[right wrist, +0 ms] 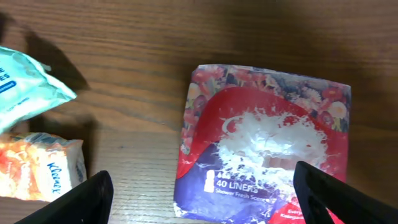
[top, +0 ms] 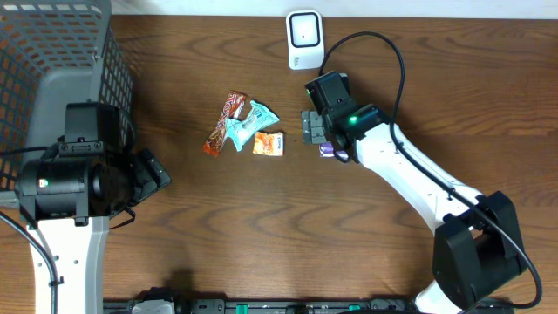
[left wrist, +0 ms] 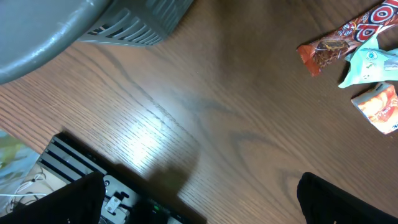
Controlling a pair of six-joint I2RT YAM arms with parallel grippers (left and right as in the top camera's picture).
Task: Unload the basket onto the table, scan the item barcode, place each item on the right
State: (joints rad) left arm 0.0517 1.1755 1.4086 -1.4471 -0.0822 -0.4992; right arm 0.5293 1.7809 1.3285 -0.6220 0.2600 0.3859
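Note:
A red and purple liners packet (right wrist: 267, 149) lies flat on the wooden table, and no barcode shows on its upper face. My right gripper (right wrist: 211, 205) hovers over it, open, the left finger over bare table left of the packet, the right finger over the packet's near right part, and not holding it. From overhead, only a purple corner of the packet (top: 329, 150) shows beside the right gripper (top: 312, 127). The white scanner (top: 303, 39) stands at the table's far edge. My left gripper (left wrist: 205, 202) is open over bare wood with nothing between its fingers, and overhead it (top: 155, 171) is at the left.
A brown-orange snack wrapper (top: 225, 122), a teal packet (top: 253, 122) and an orange tissue pack (top: 268, 144) lie together mid-table, left of the right gripper. A grey mesh basket (top: 52, 52) fills the far-left corner. A black rail (left wrist: 74, 165) runs along the near edge.

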